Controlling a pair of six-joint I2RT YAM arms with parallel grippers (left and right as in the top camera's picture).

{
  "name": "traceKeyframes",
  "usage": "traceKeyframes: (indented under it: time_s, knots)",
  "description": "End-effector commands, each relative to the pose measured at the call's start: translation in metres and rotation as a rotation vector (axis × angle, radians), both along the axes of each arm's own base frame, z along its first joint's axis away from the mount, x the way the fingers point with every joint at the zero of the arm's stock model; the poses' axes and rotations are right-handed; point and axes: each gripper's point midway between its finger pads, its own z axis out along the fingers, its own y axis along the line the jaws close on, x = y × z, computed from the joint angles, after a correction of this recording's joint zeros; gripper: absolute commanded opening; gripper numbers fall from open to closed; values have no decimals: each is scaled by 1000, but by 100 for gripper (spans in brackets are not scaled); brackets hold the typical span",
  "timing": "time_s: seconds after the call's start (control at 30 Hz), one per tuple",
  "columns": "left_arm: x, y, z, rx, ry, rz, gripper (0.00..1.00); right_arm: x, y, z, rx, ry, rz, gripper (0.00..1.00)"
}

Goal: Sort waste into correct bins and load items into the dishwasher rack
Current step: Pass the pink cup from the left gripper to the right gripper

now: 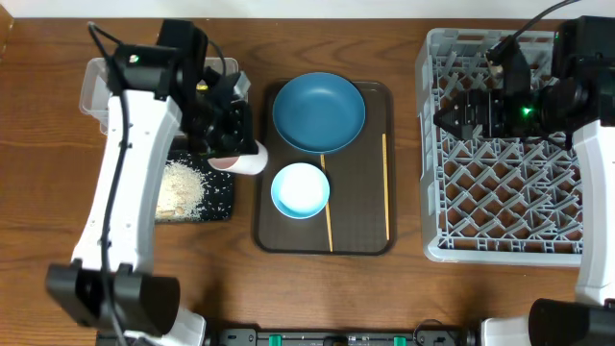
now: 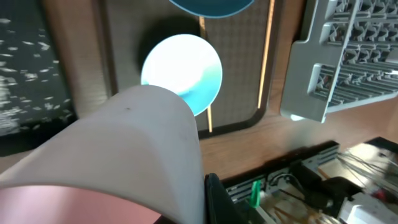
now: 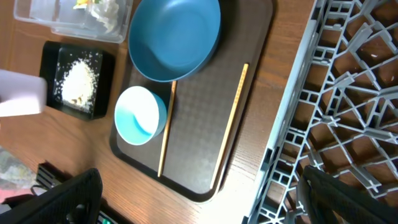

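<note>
My left gripper [image 1: 227, 146] is shut tight on the pink round cup [image 1: 245, 160]. The cup is tipped on its side between the flat black tray [image 1: 219, 208] with white rice grains [image 1: 181, 185] and the big brown serving tray [image 1: 370, 192]. My right gripper [image 1: 450, 118] hangs wide open and holds nothing, over the far left part of the big grey plastic rack [image 1: 500, 197].

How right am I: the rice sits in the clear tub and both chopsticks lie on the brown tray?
One slip: the rice lies in the black tray, not the clear tub, as the overhead view shows. Both chopsticks do lie on the brown tray.
</note>
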Motion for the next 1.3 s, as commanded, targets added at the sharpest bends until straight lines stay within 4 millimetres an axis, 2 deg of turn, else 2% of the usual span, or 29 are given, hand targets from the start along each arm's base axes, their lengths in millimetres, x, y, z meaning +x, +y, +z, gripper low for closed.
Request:
traceKeyframes:
  time_s: [0.0,0.13,0.3,0.4,0.5,0.67,0.83,0.93,1.0,1.13,1.27]
  knots:
    - [-18,10,32,28,-117,18,6,-1,3,1,-25,-14,20,99]
    - [-43,13,54,16,-202,24,6,-1,-2,-2,-57,-11,11,99]
    - [-69,16,61,9,-270,25,6,0,-7,-5,-88,-8,-1,99]
    - [-67,15,56,-2,-293,48,6,0,-7,-5,-88,-8,-1,99]
    - [-56,6,49,-55,-308,33,6,0,-6,-6,-87,-5,1,99]
    - [-36,-33,44,-304,-318,-48,6,2,2,-14,-84,0,24,99]
    - [-27,-68,55,-597,-304,-162,6,3,27,-24,-9,-17,109,99]
    - [-29,-83,67,-745,-310,-260,6,-7,58,-28,81,-76,294,99]
    - [-31,-89,70,-825,-306,-313,6,-15,75,-31,140,-96,382,99]
    - [-33,-97,76,-951,-299,-380,6,-25,94,-37,231,-112,463,99]
    - [-34,-104,75,-1004,-271,-401,6,-36,111,-31,378,-170,557,97]
